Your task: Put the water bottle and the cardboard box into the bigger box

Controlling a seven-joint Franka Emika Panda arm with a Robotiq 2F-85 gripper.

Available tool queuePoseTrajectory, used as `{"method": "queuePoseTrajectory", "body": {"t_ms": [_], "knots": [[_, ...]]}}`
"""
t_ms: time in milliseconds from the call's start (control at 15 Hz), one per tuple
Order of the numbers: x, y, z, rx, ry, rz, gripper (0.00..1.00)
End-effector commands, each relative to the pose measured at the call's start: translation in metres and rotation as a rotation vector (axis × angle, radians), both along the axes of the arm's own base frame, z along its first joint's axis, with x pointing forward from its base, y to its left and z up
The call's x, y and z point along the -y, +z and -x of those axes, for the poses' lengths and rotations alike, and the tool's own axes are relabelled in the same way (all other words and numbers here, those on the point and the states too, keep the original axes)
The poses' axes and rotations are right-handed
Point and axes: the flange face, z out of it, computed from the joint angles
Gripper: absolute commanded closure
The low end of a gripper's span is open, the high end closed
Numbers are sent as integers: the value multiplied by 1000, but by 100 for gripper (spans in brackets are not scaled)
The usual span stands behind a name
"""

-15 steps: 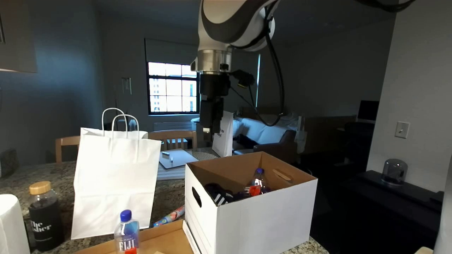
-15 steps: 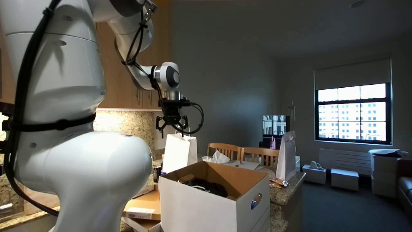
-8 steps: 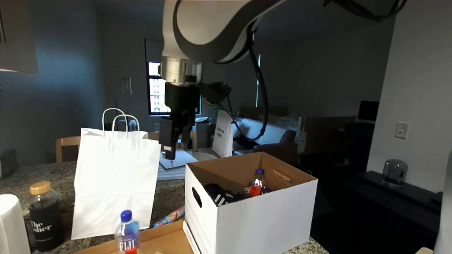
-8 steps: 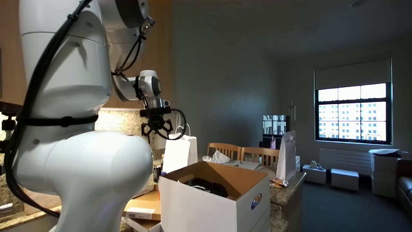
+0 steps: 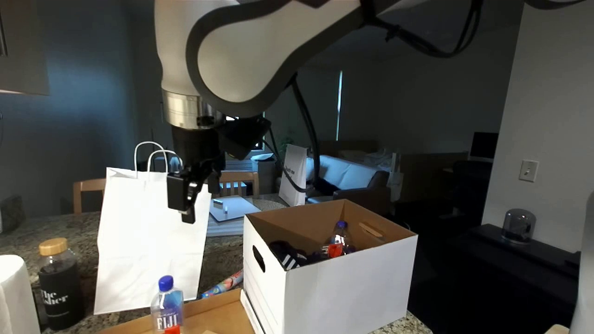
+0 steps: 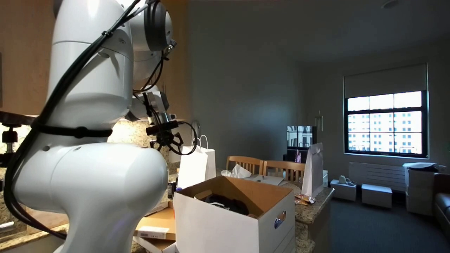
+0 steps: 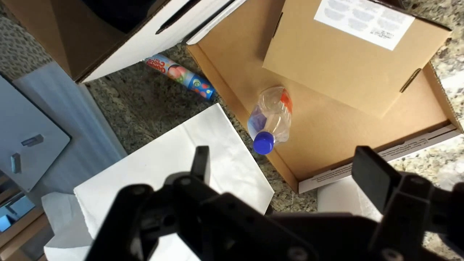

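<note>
The water bottle (image 7: 272,116), clear with a blue cap, stands in a shallow cardboard tray (image 7: 232,43); it also shows in an exterior view (image 5: 167,306). The cardboard box (image 7: 348,65), tan with a white label, lies in the same tray and shows in an exterior view (image 6: 149,224). The bigger box (image 5: 348,287) has white sides and stands beside the tray. Inside it are another blue-capped bottle (image 5: 339,241) and dark cloth (image 5: 285,253). My gripper (image 7: 282,159) is open and empty, above the tray and bag; in an exterior view it (image 5: 197,199) hangs before the white paper bag.
The white paper bag (image 5: 148,241) with handles stands close beside the tray. A dark jar (image 5: 58,287) with a wooden lid and a white roll (image 5: 16,292) stand at the left. A colourful tube (image 7: 181,76) lies between bag and bigger box.
My gripper has moved left and lower in both exterior views, going from beside the bigger box to in front of the paper bag, and has tilted a little. The objects have not moved.
</note>
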Motion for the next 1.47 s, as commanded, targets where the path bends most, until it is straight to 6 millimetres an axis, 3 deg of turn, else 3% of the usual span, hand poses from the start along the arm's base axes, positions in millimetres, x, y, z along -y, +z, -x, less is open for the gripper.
{"method": "queuePoseTrajectory", "body": {"t_ms": [0, 133, 667, 1000, 1400], "knots": [[-1, 0, -2, -2, -1, 0, 0], [13, 12, 5, 35, -27, 28, 0], [1, 21, -43, -28, 140, 110, 0], [-19, -9, -62, -109, 273, 136, 0], [-50, -36, -65, -161, 448, 96, 0]]}}
